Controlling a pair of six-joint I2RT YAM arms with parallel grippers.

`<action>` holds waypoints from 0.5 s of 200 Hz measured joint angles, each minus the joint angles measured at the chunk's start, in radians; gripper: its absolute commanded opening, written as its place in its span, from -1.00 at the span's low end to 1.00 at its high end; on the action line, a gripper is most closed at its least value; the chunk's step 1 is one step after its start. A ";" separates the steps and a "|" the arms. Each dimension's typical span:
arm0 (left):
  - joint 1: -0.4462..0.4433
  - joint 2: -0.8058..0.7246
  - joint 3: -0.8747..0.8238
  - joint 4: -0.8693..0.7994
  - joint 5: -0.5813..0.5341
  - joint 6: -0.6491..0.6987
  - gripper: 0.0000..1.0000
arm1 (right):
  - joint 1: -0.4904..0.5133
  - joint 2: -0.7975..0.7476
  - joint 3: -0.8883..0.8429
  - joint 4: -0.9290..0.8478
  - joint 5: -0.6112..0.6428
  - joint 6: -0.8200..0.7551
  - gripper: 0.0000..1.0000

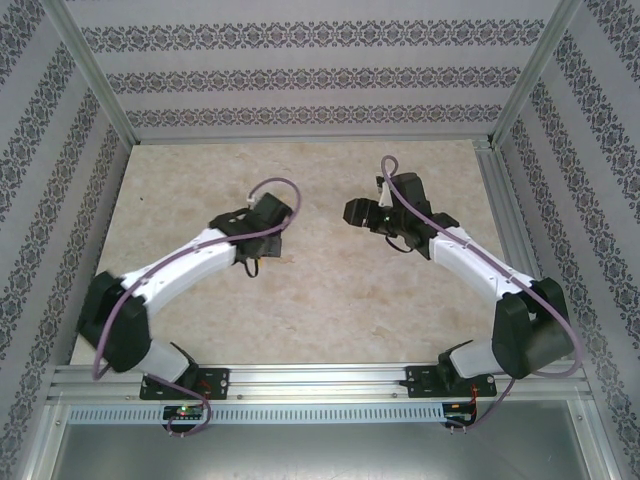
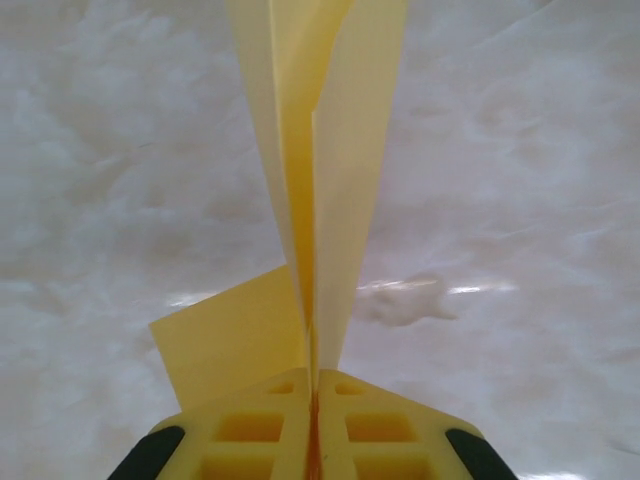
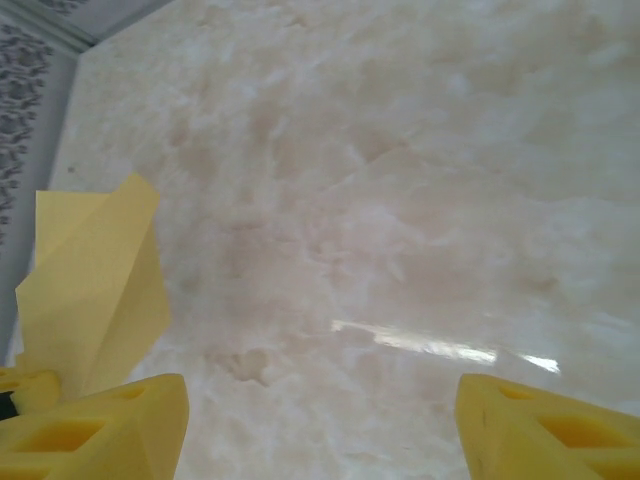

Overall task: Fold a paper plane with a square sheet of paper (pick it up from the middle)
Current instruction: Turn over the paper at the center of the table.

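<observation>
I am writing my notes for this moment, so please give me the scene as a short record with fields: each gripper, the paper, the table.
left gripper: shut on one end of the folded yellow paper
right gripper: open, nothing between its fingers
paper shape: narrow, several creased layers, one flap spreading sideways near the jaws
paper seen from right wrist: at the left edge, beside the open fingers
table: pale marbled surface under both arms

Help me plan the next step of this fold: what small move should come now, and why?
Probably back the right jaws away a little. They stand open with nothing between them and the folded paper off to one side, while the left jaws are shut on it and can carry it alone.
</observation>
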 measured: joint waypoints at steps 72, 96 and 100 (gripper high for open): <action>-0.146 0.425 0.261 -0.190 -0.274 -0.032 -0.58 | -0.026 -0.039 -0.065 -0.018 0.084 0.002 0.41; -0.169 0.488 0.296 -0.190 -0.272 -0.036 -0.45 | -0.047 -0.065 -0.092 -0.018 0.098 0.010 0.42; -0.171 0.494 0.297 -0.190 -0.268 -0.036 -0.43 | -0.050 -0.070 -0.097 -0.018 0.100 0.013 0.41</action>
